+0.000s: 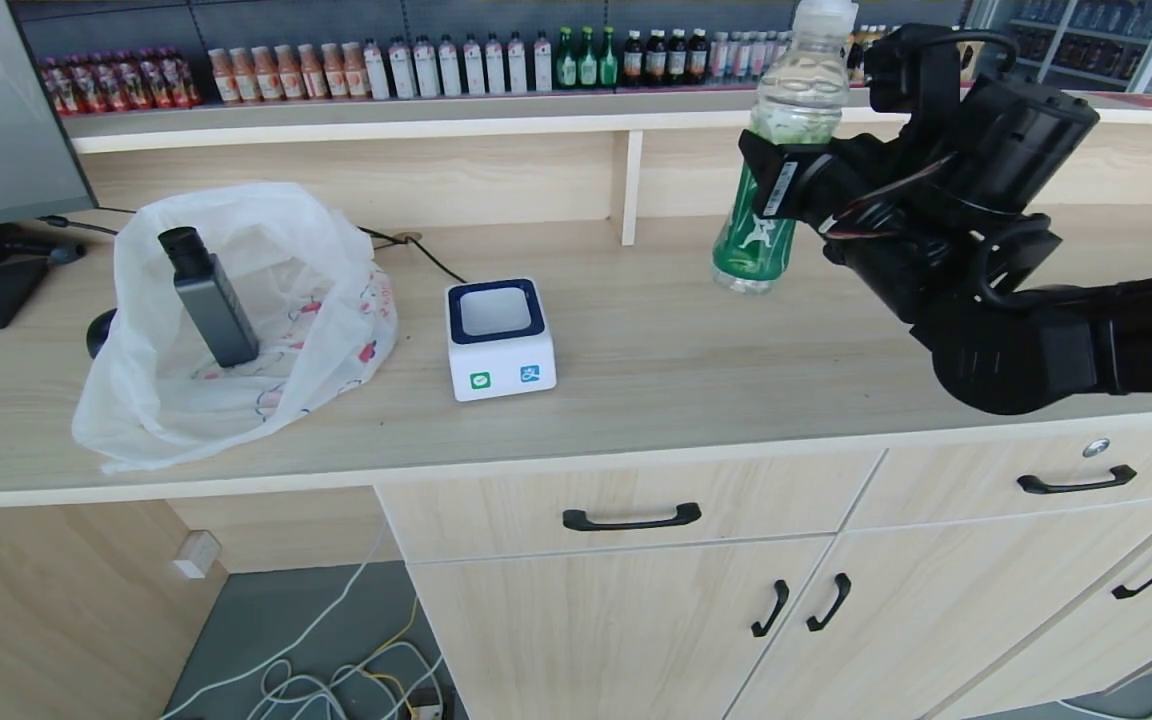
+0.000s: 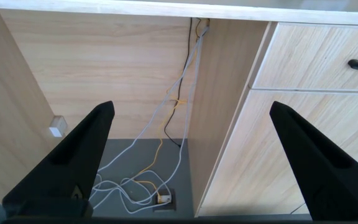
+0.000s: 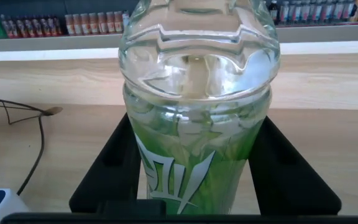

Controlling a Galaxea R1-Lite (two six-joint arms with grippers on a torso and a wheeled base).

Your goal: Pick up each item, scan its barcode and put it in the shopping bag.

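While near-upright, bottle between right fingers

We seem to be at a shop checkout. At twelve o'clock a shelf carries a long row of bottled drinks; at two o'clock what may be a glass-door cooler holds more. The wooden counter bears a payment scanner and, at ten o'clock, a shopping bag.

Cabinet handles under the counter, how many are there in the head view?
5. Middle drawer handle; below it, side by side, the left door handle and centre door handle; right drawer handle; far-right handle below that. More could be hidden past the right edge.
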